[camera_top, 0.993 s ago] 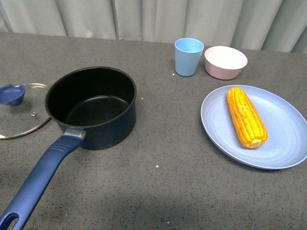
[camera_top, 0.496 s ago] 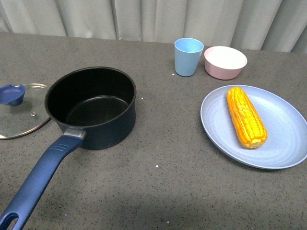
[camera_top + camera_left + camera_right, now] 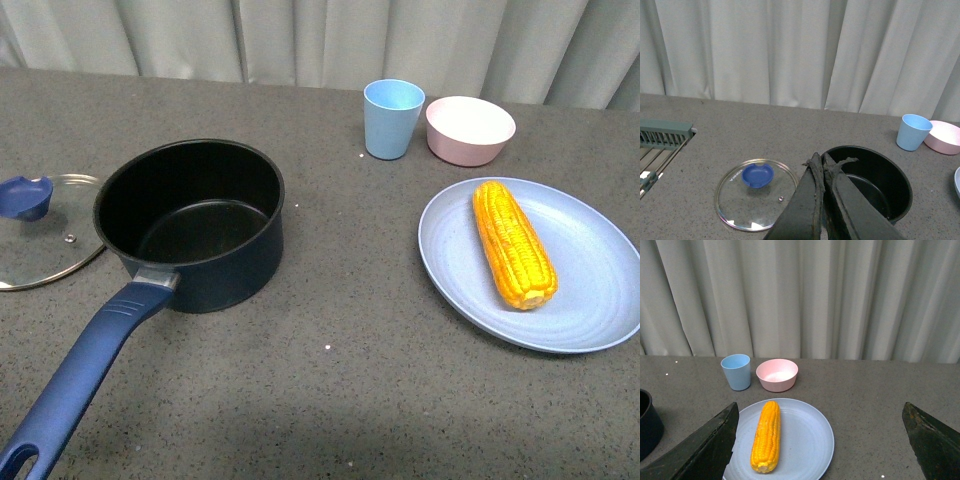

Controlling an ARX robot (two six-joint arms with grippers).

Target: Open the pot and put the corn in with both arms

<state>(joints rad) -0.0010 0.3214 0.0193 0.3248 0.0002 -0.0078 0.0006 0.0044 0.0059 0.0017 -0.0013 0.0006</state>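
Cup and bowl behind corn on plate; left jaws together, right jaws apart

The right gripper has its jaws spread wide, one dark finger on either side of a pale blue plate where the corn lies lengthwise. Beyond the plate a light blue cup and a pink bowl stand just beside each other before a grey curtain. A sliver of the dark pot shows on the cup's side, apart from the plate.
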